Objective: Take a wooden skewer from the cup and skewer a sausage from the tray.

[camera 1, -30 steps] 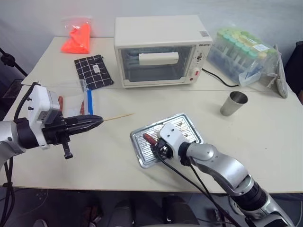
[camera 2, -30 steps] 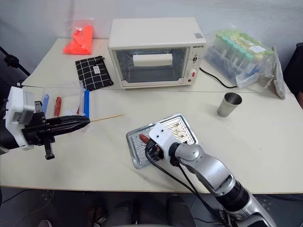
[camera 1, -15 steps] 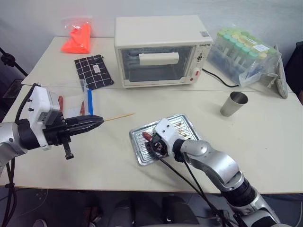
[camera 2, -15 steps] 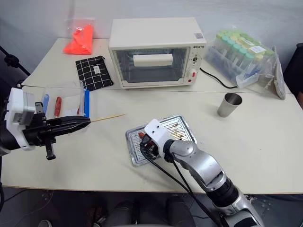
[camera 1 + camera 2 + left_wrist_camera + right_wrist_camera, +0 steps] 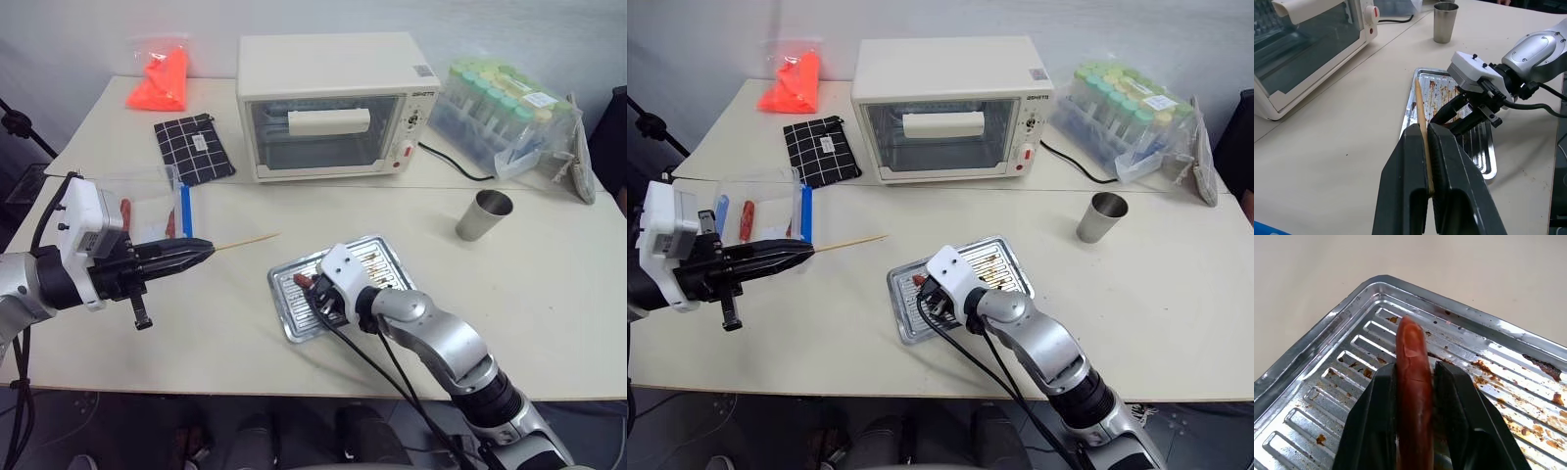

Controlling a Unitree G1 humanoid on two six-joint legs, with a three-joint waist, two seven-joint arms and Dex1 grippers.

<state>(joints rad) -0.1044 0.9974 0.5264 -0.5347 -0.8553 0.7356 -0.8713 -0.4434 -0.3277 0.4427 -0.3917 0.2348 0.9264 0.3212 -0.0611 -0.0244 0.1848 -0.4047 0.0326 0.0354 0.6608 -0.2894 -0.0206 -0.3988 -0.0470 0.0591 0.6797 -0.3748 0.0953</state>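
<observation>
The wooden skewer (image 5: 245, 241) was clamped between the closed fingers of the left gripper (image 5: 204, 249) at the left of the surface (image 5: 549, 284), its free end pointing right toward the tray (image 5: 289, 318) and well clear of it. The tray lay near the front middle of the surface, its ridged bottom spotted with brown stains. At the tray's left end the right gripper (image 5: 1415, 382) had its two black fingers closed against both sides of the sausage (image 5: 1411, 362), whose dark red tip stuck out past the fingertips over the ridges; whether the sausage was lifted off the tray or resting on it could not be told. The cup (image 5: 483, 214) stood upright to the right, well apart from the tray. Farther back sat a white toaster oven (image 5: 333, 103), with green-capped tubes (image 5: 500, 103) in a clear bag to its right and a black checked pouch (image 5: 193, 147) and an orange bag (image 5: 162, 76) to its left.
</observation>
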